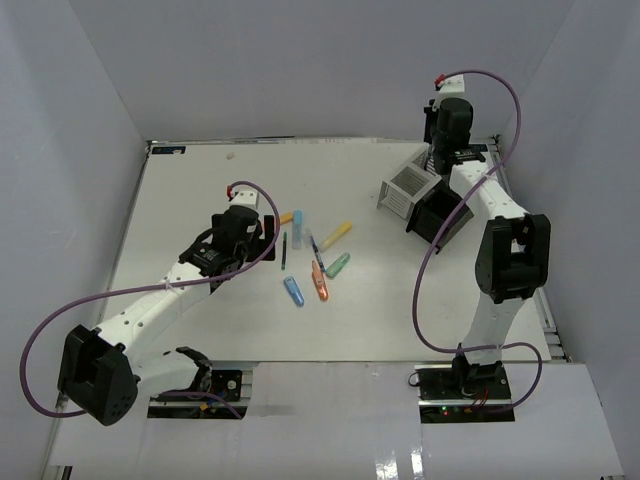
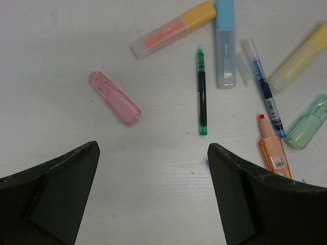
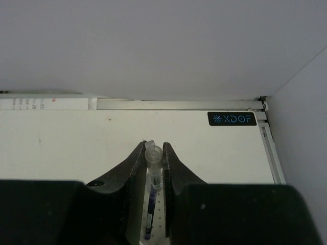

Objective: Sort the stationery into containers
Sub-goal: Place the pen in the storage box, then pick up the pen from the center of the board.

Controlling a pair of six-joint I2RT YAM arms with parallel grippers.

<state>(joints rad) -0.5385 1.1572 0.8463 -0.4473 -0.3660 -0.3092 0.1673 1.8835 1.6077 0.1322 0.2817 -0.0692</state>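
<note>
Several markers lie mid-table: a pink marker (image 2: pixel 115 97), an orange-yellow one (image 2: pixel 173 28), a light blue one (image 2: pixel 225 43), a yellow one (image 2: pixel 301 58), a green one (image 2: pixel 307 122) and an orange one (image 2: pixel 273 148). A green-tipped dark pen (image 2: pixel 203 92) and a blue pen (image 2: pixel 265 92) lie among them. My left gripper (image 2: pixel 153 153) is open and empty, just short of the pink marker and the dark pen. My right gripper (image 3: pixel 154 148) is shut on a clear-capped purple pen (image 3: pixel 154 163), upright over the white organiser (image 1: pixel 408 188). The black organiser (image 1: pixel 437 215) stands beside it. No tape roll shows.
A further blue marker (image 1: pixel 293 291) lies nearest the arms. Grey walls enclose the table on three sides. A black XDOF label (image 3: pixel 232 118) marks the far right corner. The right arm's purple cable (image 1: pixel 425 290) loops over the table right of the markers.
</note>
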